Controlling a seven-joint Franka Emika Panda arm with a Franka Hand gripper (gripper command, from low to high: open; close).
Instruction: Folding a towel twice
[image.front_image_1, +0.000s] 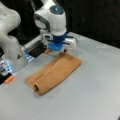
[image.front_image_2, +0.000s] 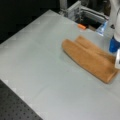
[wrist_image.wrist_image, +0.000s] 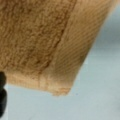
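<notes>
Towel (image.front_image_1: 53, 72) lies on the grey table (image.front_image_1: 95, 82), already folded into a long, narrow strip, so at least one fold is done. In a front view the strip runs from the lower left up toward the upper right, and its near end (image.front_image_1: 37, 88) is rolled over on itself, leaving a small dark hollow. In a front view from the opposite side the towel (image.front_image_2: 90, 58) shows two layers: a narrower flap along the far edge and a broader, rounded fold in front.

The gripper (image.front_image_1: 64, 50) hangs just over the strip's far end, very near the cloth; I cannot tell whether it touches, but its jaws are about half open. In a front view only the arm's blue and white wrist (image.front_image_2: 114, 45) shows, at the right edge beside the towel's end.

The wrist view looks straight down on a towel corner (wrist_image.wrist_image: 60, 91), with a smooth woven band (wrist_image.wrist_image: 75, 50) beside the rough terry, and a dark fingertip (wrist_image.wrist_image: 2, 97) at the left edge over bare table.

A small orange object (image.front_image_1: 10, 79) sits near the robot base (image.front_image_1: 12, 50), apart from the towel.
</notes>
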